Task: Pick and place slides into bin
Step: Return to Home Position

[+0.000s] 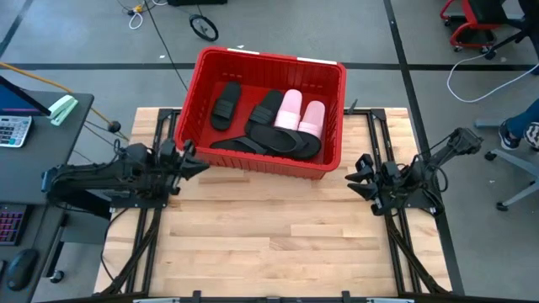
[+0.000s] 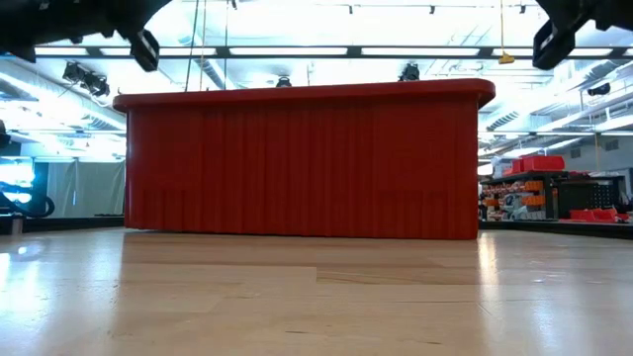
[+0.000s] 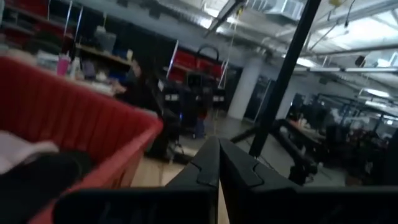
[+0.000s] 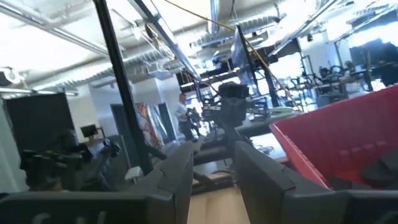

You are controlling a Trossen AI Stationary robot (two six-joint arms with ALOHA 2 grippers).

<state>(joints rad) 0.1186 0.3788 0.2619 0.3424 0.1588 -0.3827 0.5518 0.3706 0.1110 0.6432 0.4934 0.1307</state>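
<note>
The red bin (image 1: 253, 164) stands at the table's far middle. Its ribbed front wall fills the low view (image 2: 297, 163). In it lie two pale pink slides (image 1: 289, 109) (image 1: 312, 119) side by side and several black slides (image 1: 226, 104) (image 1: 286, 143) around them. My left gripper (image 1: 192, 162) is shut and empty, just off the bin's near left corner. My right gripper (image 1: 360, 168) is open and empty, just off the bin's near right corner. The left wrist view shows the bin's rim (image 3: 124, 118) with a pink slide (image 3: 18, 154) and a black slide (image 3: 46, 180) inside.
Bare wooden tabletop (image 1: 278, 244) lies in front of the bin and between the arms. The bin's rim (image 4: 336, 121) stands close to my right gripper. A desk with a calculator (image 1: 13, 130) is off the table's left. A person's shoe (image 1: 512, 136) shows at the far right.
</note>
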